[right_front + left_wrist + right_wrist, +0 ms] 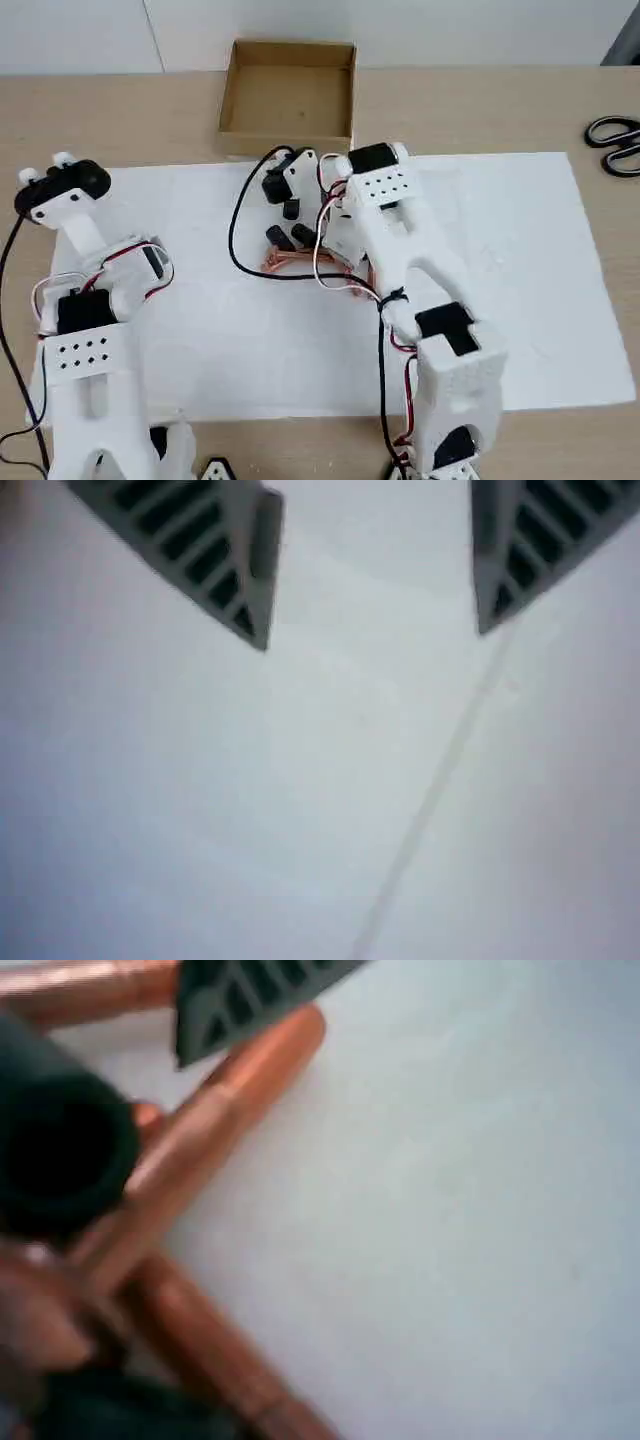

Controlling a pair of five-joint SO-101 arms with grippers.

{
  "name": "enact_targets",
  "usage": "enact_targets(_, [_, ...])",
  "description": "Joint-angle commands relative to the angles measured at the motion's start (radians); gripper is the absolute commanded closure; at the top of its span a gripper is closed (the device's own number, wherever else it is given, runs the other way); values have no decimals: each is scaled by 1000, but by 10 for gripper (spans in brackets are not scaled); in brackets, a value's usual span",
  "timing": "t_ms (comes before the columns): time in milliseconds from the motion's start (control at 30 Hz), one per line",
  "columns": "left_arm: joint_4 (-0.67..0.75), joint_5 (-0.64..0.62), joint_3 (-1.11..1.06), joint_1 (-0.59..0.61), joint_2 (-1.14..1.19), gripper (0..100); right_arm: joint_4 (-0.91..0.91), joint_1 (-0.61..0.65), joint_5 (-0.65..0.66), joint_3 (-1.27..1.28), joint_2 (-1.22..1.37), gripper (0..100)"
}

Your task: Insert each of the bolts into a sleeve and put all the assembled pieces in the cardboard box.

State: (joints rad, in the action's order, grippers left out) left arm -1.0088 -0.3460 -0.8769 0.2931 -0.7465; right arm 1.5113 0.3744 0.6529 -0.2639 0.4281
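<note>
**No Bolt Yet Sleeved, Box Unfilled**

The task is judged to be at its very start. No assembled piece is seen in the cardboard box (237, 90), and no bolt is seen seated in a sleeve, so every insertion and every placement is taken to be left.

The copper bolts (292, 263) are found in a loose bundle on the white sheet (520, 300), near the middle of the table and in front of the box. They are laid flat, with their long axes running roughly across the table and fanned slightly, so several cross one another. The black sleeves (291, 210) are scattered just beside and behind them. In the right wrist view one sleeve (60, 1150) is turned with its open bore towards the camera and rests against the bolts.

The right gripper (332, 233) is held low over this pile. One finger (255, 995) is seen just above a bolt, but it cannot be told whether the jaws are spread or closed.

The left gripper (372, 625) is held over bare sheet, well apart from the parts, with its jaws spread wide and nothing between them.

Scissors (615, 145) are left at the table's right side.
</note>
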Motion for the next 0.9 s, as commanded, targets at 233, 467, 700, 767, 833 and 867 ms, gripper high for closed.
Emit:
enact_targets(233, [21,-5,2,3,-6,871,-8,2,18,-127,114,831])
enact_targets(467, [21,-3,2,3,-6,871,-8,4,15,-140,124,879])
enact_targets(700, [21,-3,2,3,-6,871,-1,1,12,-169,124,995])
enact_targets(767, [21,-3,2,3,-6,871,-1,-1,12,-170,124,992])
enact_targets(833, [21,-3,2,3,-6,871,-1,-2,12,-170,122,992])
enact_targets(867, [21,-3,2,3,-6,871,1,-2,12,-170,122,992])
